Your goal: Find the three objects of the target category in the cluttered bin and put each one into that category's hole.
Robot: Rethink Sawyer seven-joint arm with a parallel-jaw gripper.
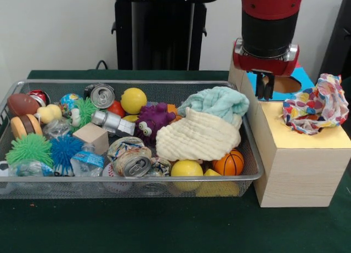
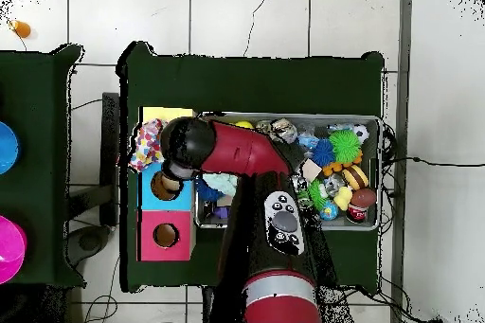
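Pincer (image 1: pixel 265 91) of the red and black arm hangs pointing straight down above the pale wood-grain box (image 1: pixel 299 173), just beside the blue-surround cut-out (image 1: pixel 285 84). Its two short dark fingertips sit close together with nothing between them, so it looks pressed together and empty.

From the front, the arm drops in from the top edge as a thick red and black cylinder with a red collar just above the pincer. From overhead, the arm (image 2: pixel 237 153) reaches from the base at the bottom edge, crosses the left end of the bin (image 2: pixel 381 172), and ends over the row of boxes.

A spotted cloth (image 1: pixel 318 105), white with multicoloured spots, lies bunched over the yellow-surround hole (image 1: pixel 307 136), spilling past the box's right side. Whether any of it is down in the opening cannot be told.

To the left of the box in the front view, touching it, sits the wire mesh bin on the dark green tabletop (image 1: pixel 164 225). Inside lie a cream muslin cloth (image 1: pixel 198 138) with a pale teal towel (image 1: pixel 216 102) overlapping its far edge. Around them are a purple toy with googly eyes (image 1: pixel 151 121), a small basketball (image 1: pixel 230 164), yellow balls (image 1: pixel 133 100), crushed drink cans (image 1: pixel 131 164), a wooden block (image 1: pixel 91 136), and green and blue spiky balls (image 1: pixel 28 149).
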